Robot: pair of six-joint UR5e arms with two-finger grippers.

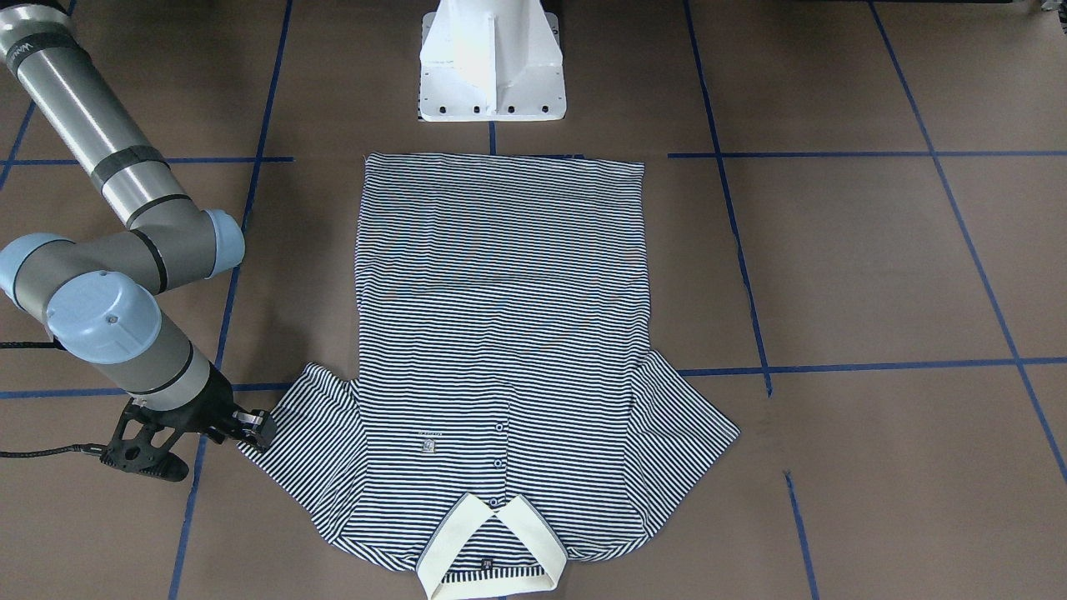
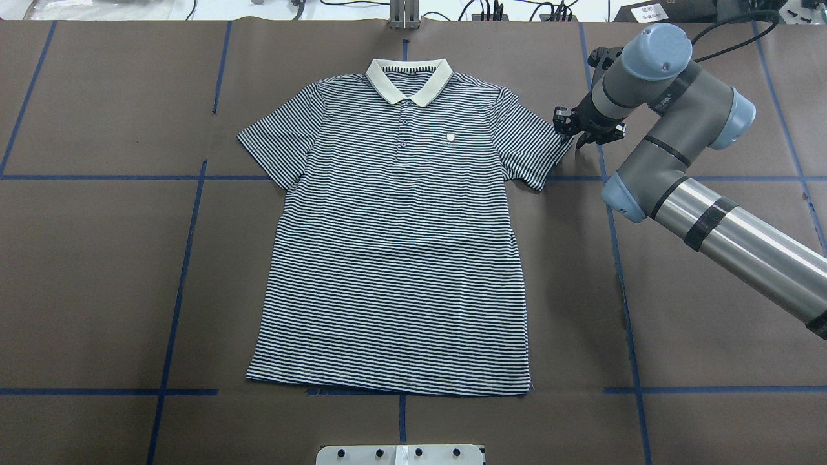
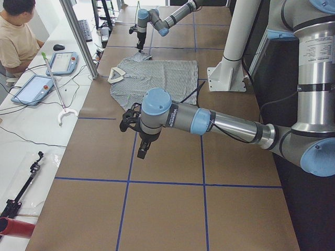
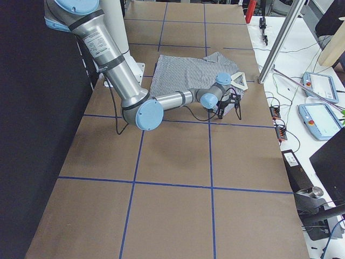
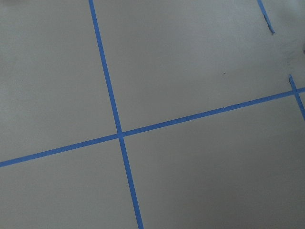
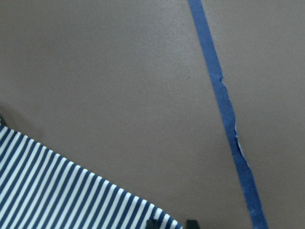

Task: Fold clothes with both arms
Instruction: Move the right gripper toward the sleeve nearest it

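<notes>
The striped polo shirt (image 2: 394, 245) lies flat and face up on the brown table, cream collar (image 2: 408, 77) at the far side from the robot. Its sleeves are spread and its hem (image 1: 500, 162) lies near the white pedestal. My right gripper (image 2: 567, 129) is down at the outer corner of the shirt's sleeve (image 2: 536, 145). In the right wrist view the striped corner (image 6: 71, 195) ends between two dark fingertips (image 6: 152, 223) that stand close together on it. My left gripper (image 3: 141, 149) hangs over bare table well away from the shirt; I cannot tell whether it is open or shut.
Blue tape lines (image 2: 187, 245) grid the brown table cover. The white pedestal base (image 1: 492, 62) stands just behind the hem. A person (image 3: 18, 31) sits at a side bench with tablets (image 3: 34, 86) and tools, off the table's far edge.
</notes>
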